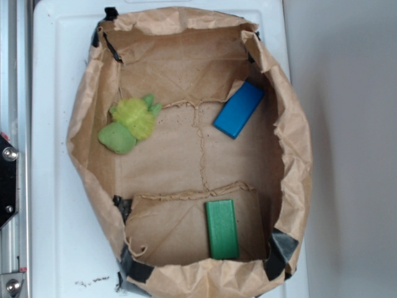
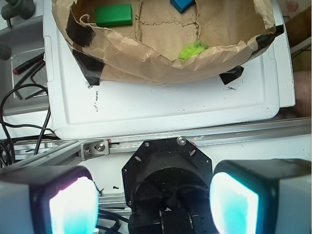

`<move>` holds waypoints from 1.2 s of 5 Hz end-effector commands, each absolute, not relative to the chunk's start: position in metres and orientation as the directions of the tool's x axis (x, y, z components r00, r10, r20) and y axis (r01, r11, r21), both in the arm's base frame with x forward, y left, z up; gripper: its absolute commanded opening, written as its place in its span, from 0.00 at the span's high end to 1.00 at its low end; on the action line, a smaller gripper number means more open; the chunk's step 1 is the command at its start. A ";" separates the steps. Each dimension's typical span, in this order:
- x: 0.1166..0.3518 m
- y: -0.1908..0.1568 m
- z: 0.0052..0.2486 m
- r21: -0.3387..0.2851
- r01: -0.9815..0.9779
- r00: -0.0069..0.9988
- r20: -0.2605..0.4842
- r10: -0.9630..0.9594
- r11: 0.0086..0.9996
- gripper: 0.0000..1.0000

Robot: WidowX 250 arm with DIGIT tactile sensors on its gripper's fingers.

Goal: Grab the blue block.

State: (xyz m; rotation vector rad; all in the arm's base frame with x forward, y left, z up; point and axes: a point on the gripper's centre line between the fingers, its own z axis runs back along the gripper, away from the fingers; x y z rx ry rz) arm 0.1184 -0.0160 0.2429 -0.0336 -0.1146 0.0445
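Brown paper lines a shallow bin (image 1: 298, 149) on a white tray (image 1: 53, 186), seen from the exterior camera. At the far left edge runs a metal rail (image 1: 12, 186). Inside the bin, left of centre, lies a yellow-green plush toy (image 1: 130, 124). Toward the bottom, just right of centre, a green block (image 1: 222, 228) lies flat on a folded paper flap. At upper right the blue block (image 1: 239, 108) rests tilted, one end propped against the bin's sloping paper wall, well apart from both the toy and the green block. Nothing touches it.

No arm shows in the exterior view. The wrist camera places the gripper (image 2: 153, 195) outside the bin, above the rail (image 2: 195, 136) at the tray's edge, with the jaws spread wide and nothing between them; both pads (image 2: 68, 204) sit at the bottom corners of that view. From there the bin (image 2: 161, 63) lies ahead, the green block (image 2: 114, 15) at upper left and only a corner of the blue block (image 2: 181, 4) showing at the top edge.

Judging by this, the task is at its very start: the approach has not yet begun. The next move calls for carrying the gripper over the paper rim and across the bin to the blue block, turning the wrist so the jaws straddle its narrow width, then lowering without snagging the crumpled wall beside it.
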 end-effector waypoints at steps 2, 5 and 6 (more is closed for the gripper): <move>0.133 -0.014 0.241 -0.026 -0.079 0.995 0.057 0.080 0.997 0.00; 0.133 -0.014 0.241 -0.026 -0.079 0.995 0.057 0.080 0.997 0.00; 0.176 -0.015 0.235 -0.118 -0.175 0.968 0.162 0.193 0.977 0.00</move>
